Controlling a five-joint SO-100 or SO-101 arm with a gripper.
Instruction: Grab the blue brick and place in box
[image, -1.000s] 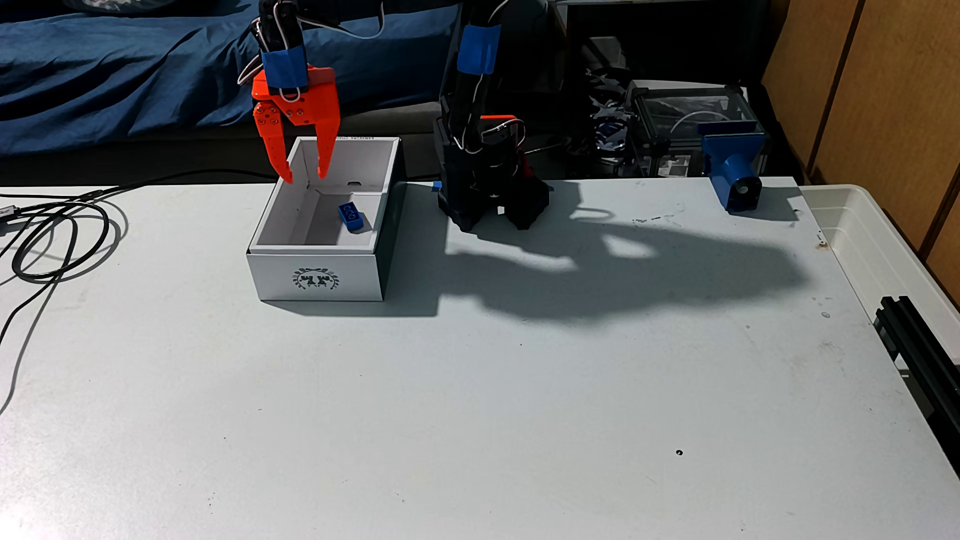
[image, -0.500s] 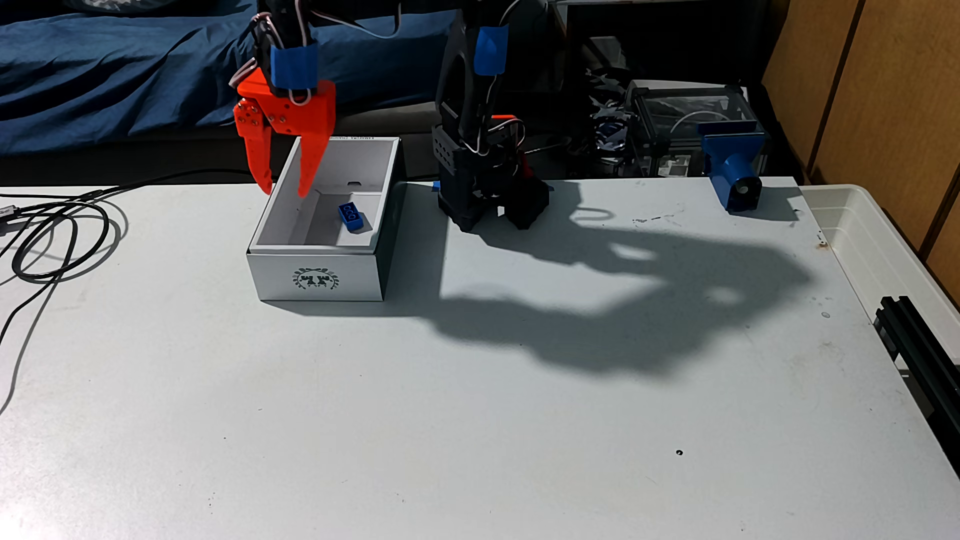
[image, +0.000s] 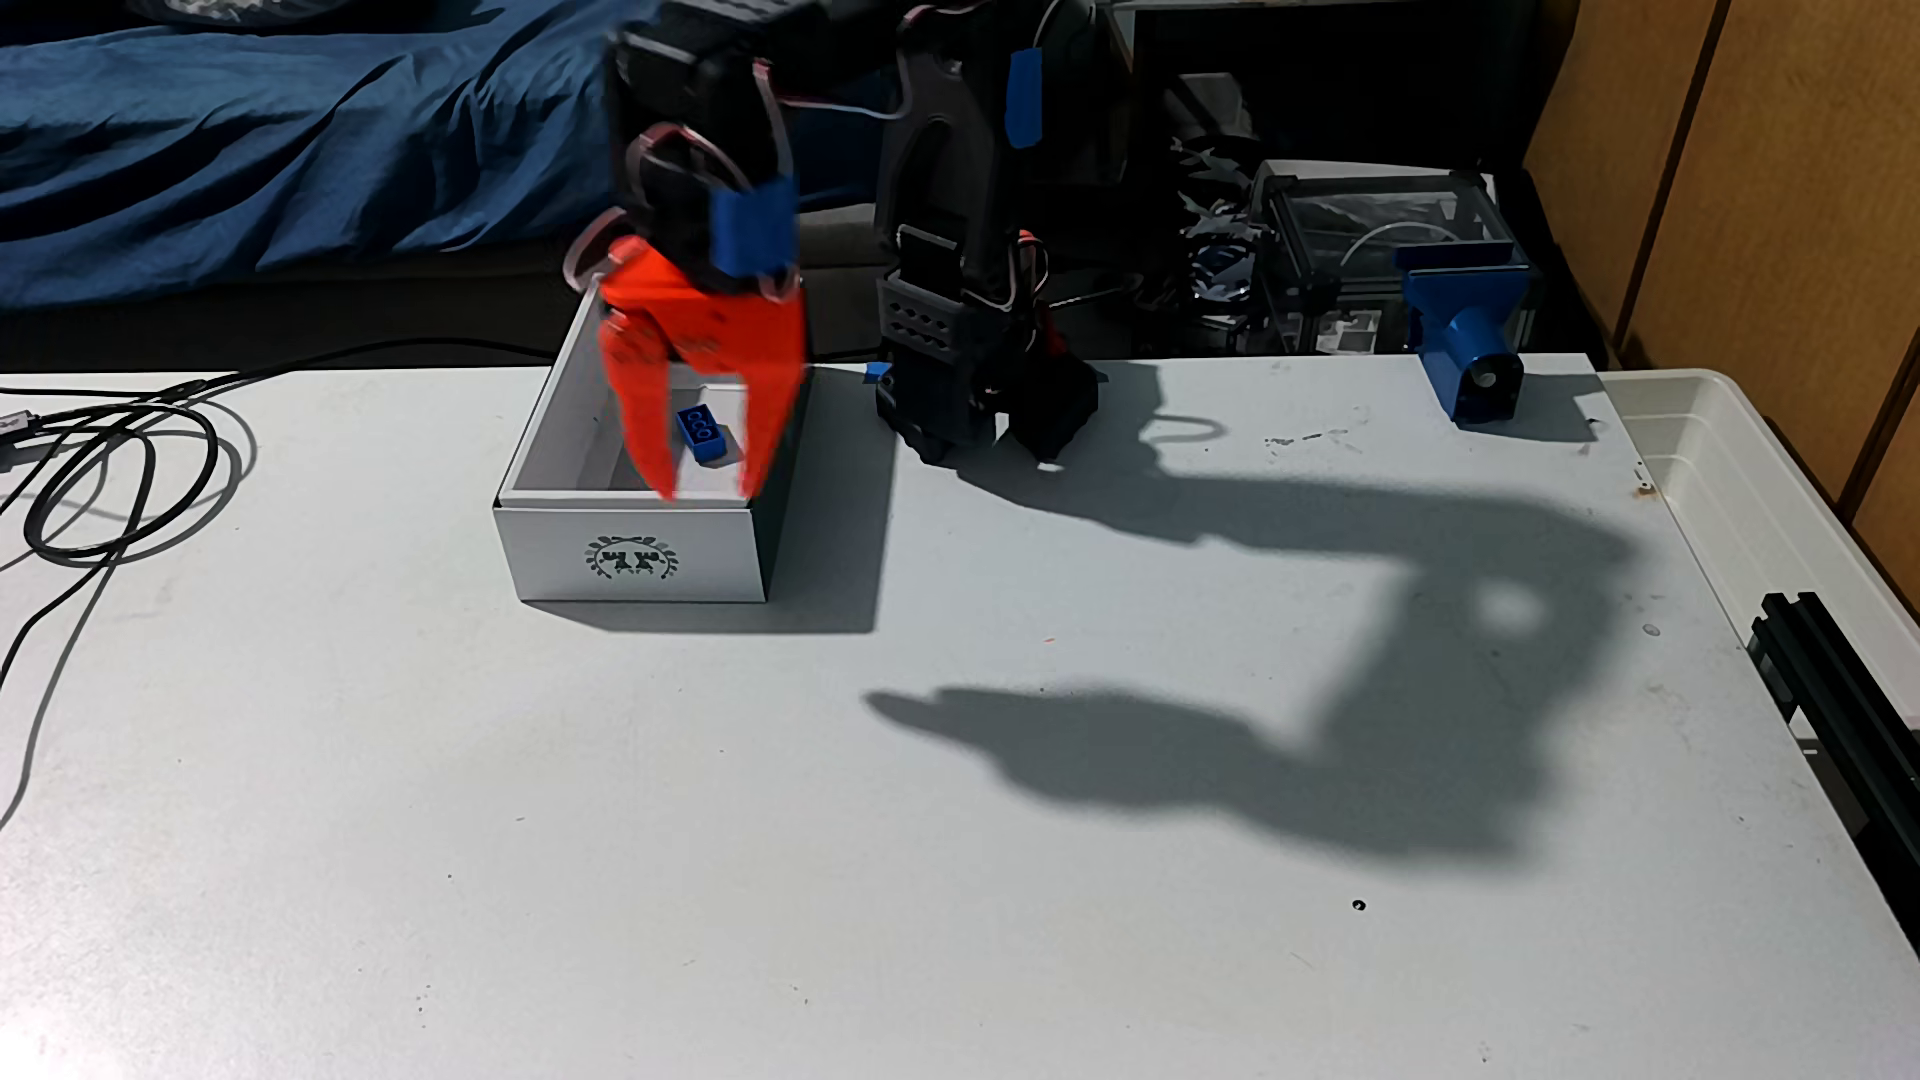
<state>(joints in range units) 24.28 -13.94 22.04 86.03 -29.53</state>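
**Brick lying in box, claw spread and empty above it**

Fixed view. The white table (image: 935, 831) is carrying the box (image: 634, 550) at its far left part, with the wreath emblem on the short side that is facing the camera and a dark long side on the right. The blue brick (image: 702, 432) is lying on the box floor, studs up, slightly askew, toward the right wall and well inside the rim. Nothing is touching it.

The orange claw (image: 709, 488) is hanging over the open box with its fingers pointing down and spread apart, gripping nothing. In this view the left finger (image: 646, 426) is standing just left of the brick and the right finger is standing just right of it, so the brick is showing in the gap between them. The claw outline is blurred, and whether the fingertips are reaching below the box rim cannot be told.

The black arm, wrapped with blue tape (image: 754, 231), is rising from its base (image: 982, 400), which is sitting on the far edge of the table just right of the box. The arm is casting a large shadow (image: 1299, 748) across the right half of the table.

A coil of black cable (image: 114, 478) is lying at the left edge. A blue cylindrical mount (image: 1467, 332) is standing at the far right, beside a translucent tub (image: 1766, 488).
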